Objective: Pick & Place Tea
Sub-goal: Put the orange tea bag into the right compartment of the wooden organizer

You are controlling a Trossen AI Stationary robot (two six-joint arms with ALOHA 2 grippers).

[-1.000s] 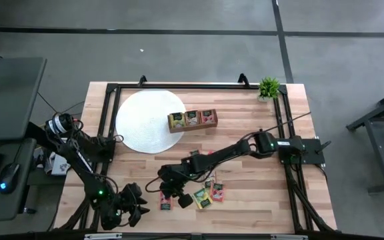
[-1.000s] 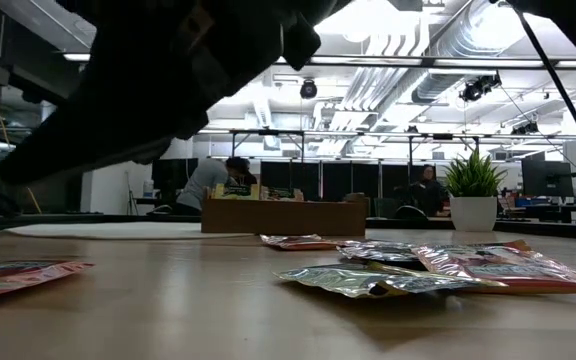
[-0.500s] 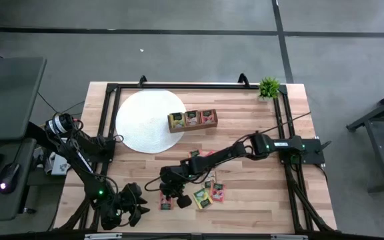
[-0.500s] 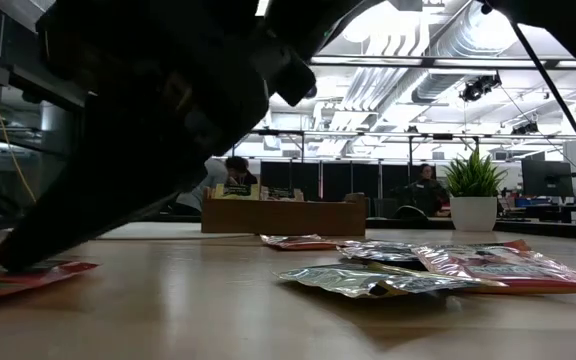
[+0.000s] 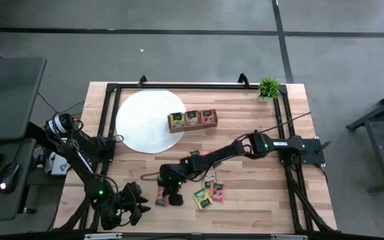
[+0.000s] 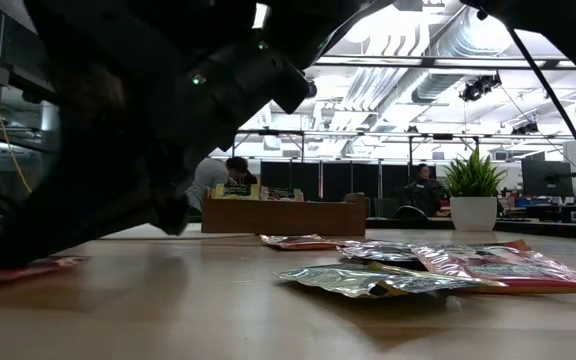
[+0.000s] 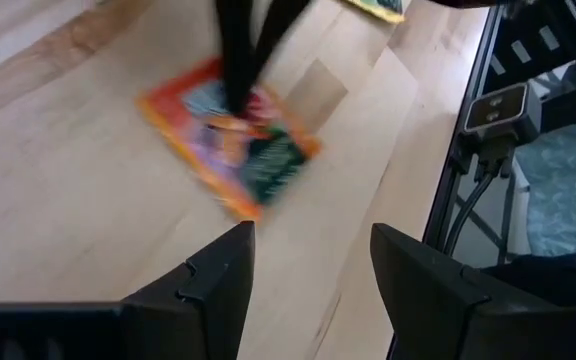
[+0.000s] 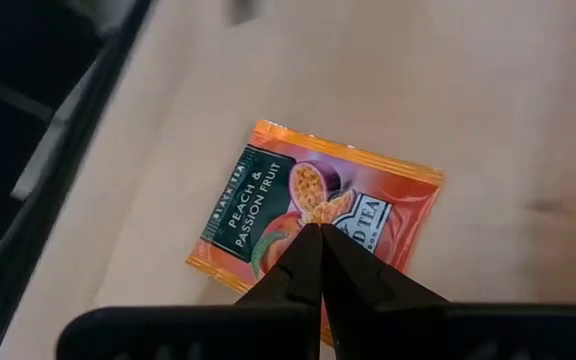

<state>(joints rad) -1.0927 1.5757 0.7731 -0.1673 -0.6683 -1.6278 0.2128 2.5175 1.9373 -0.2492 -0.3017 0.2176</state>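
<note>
Wooden table (image 5: 245,133) | right pincer (image 8: 320,236) closed, tips pressing orange tea packet (image 8: 268,215)

In the low view the upper left of the frame is blocked by a dark arm (image 6: 148,120); the pink packet (image 6: 18,270) beneath it is cut by the picture's edge. In the high view the packet (image 5: 160,195) is partly covered by the right gripper (image 5: 172,194). In the left wrist view the packet (image 7: 233,140) is blurred, print unreadable. Tray (image 5: 192,120) contents are too small to tell.
</note>
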